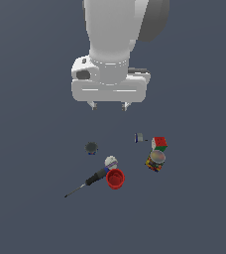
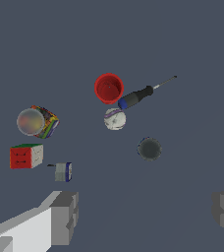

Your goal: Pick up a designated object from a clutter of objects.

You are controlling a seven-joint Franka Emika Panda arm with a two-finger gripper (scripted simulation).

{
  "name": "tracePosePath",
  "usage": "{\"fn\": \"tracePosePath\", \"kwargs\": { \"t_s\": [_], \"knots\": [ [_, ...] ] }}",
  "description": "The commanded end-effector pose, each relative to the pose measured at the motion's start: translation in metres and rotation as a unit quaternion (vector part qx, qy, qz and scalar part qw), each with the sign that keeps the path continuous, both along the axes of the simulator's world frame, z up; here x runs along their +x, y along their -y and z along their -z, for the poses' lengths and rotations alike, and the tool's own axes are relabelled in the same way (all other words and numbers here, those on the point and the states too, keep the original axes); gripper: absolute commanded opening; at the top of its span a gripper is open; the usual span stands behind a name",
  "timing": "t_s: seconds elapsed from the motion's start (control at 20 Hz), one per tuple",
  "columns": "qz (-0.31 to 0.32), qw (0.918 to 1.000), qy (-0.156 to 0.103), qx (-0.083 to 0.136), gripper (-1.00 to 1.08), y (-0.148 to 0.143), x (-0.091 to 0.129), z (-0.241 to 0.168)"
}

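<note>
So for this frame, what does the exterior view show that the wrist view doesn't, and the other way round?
Only the exterior view shows the arm's white body and the whole tool hanging open above the clutter, touching nothing.

Only the wrist view shows the inside of the red cup and the fingertips close up at the frame edge.

Both show the same items: the cup, the banded object, the screwdriver, the puzzle cube, the labelled can, the dark disc and the tiny grey piece.
</note>
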State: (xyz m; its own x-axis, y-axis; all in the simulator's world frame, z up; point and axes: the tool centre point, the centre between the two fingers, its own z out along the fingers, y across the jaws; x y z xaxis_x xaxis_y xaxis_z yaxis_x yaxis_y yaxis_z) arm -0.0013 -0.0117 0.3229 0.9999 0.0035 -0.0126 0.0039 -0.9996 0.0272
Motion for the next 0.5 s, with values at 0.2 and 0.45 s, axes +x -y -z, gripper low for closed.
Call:
{"fn": "tracePosePath", "kwargs": {
  "t_s": [0.2,0.45],
  "knots": [
    [-0.007,1.0,0.002,-0.001,1.0,-0.002,0.001,-0.003],
    [-0.028,0.9996,0.009,-0.003,1.0,-0.006,0.004,-0.012]
  ]
}}
